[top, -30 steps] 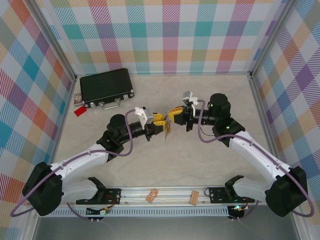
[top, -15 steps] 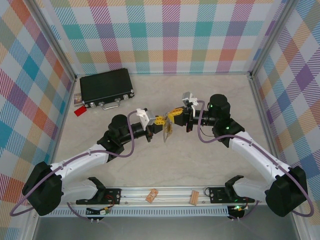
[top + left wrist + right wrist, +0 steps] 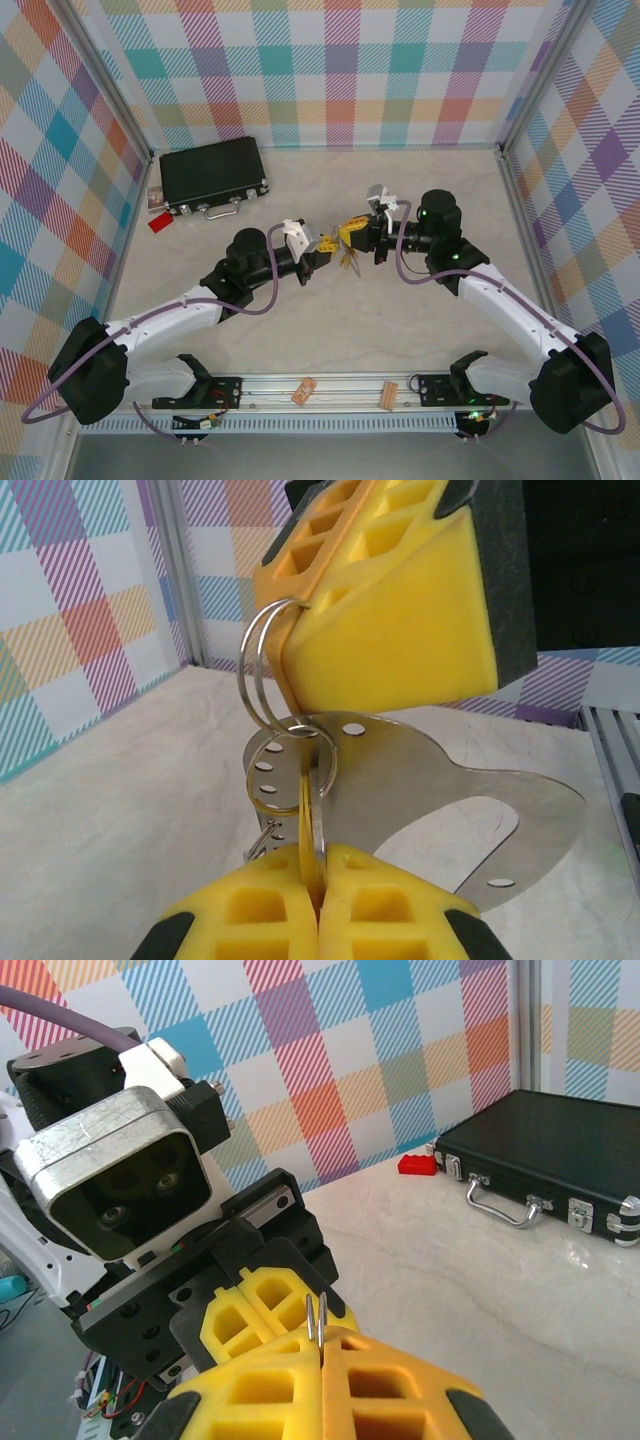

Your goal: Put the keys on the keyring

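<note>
My left gripper (image 3: 325, 245) and right gripper (image 3: 352, 232) meet tip to tip above the middle of the table. In the left wrist view the left gripper (image 3: 320, 858) is shut on a thin yellow key head (image 3: 304, 820), edge-on beside a silver strip. Behind it hangs the flat grey keyring (image 3: 440, 765) with its open centre. A small gold ring (image 3: 268, 784) hangs on it. Above, the right gripper's yellow fingers (image 3: 400, 610) pinch a silver double-wire ring (image 3: 258, 670). The right gripper (image 3: 322, 1345) is shut on that wire ring (image 3: 318, 1312). A small bunch of keys (image 3: 347, 262) dangles below the grippers.
A black case (image 3: 213, 176) with a silver handle lies at the back left, a small red toy brick next to it. Two tan wooden clips (image 3: 304, 391) (image 3: 388, 395) rest on the front rail. Plaid walls enclose three sides.
My left gripper has closed and sunk slightly, and the dangling metal has shifted right. The right arm has hardly moved.
</note>
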